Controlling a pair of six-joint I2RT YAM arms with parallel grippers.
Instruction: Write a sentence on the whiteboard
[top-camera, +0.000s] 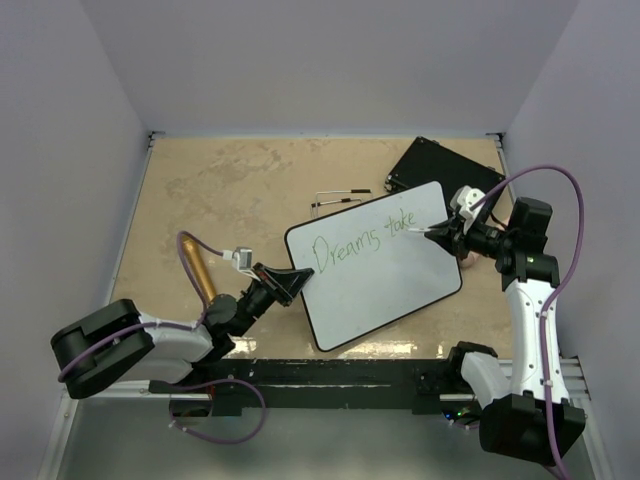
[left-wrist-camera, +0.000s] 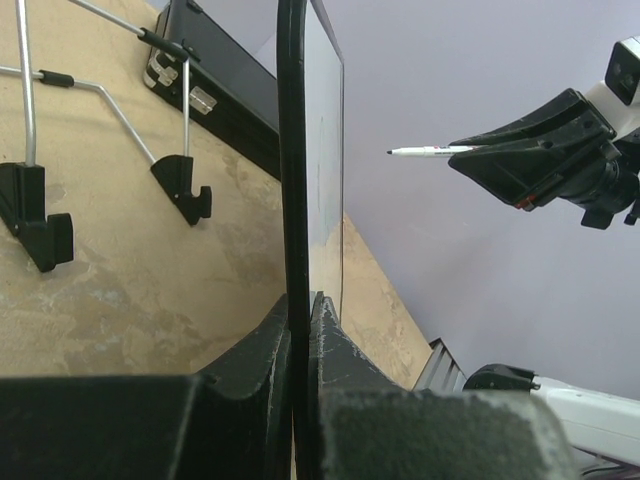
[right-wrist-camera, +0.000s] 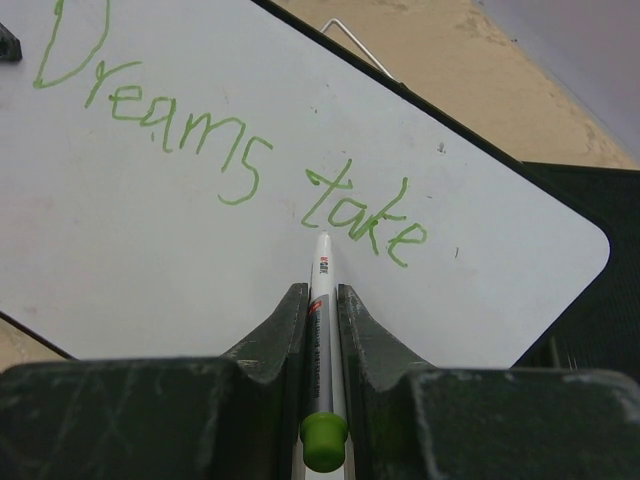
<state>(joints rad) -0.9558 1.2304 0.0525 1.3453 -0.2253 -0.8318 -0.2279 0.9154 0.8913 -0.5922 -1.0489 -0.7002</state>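
The large glossy whiteboard (top-camera: 385, 270) with rounded corners and a thin black frame sits across the middle of the sandy worktop (top-camera: 200, 190), its long side running from about 8 o'clock to 2 o'clock. The green handwriting (right-wrist-camera: 230, 165) on it reads "Dreams take". To my eye the main worry is room. "take" ends close to the corner at 2 o'clock, so another word on that line would likely run off the edge, and the next one wants to start lower down at the 9 o'clock side. The board also seems to be steadied at one end only, so a firm push from the pen at the far end could make it swing or flex and spoil the letters. A gripper finger dragged over fresh ink could smear it. The left gripper (top-camera: 290, 283) is closed tight on the board's frame at the 9 o'clock short edge, one finger on each face. The right gripper (right-wrist-camera: 320, 295), over at 2 o'clock, is clamped nearly closed around a slim white marker pen (right-wrist-camera: 322, 270) with a green end cap. The tip points just under "take", and the left wrist view shows it clear of the surface. Past the board at 1 o'clock lies a black case (top-camera: 440, 165), partly tucked beneath it, and a thin wire stand (top-camera: 335, 200) lies at 12 o'clock. I cannot tell whether the whiteboard's far side rests on anything.
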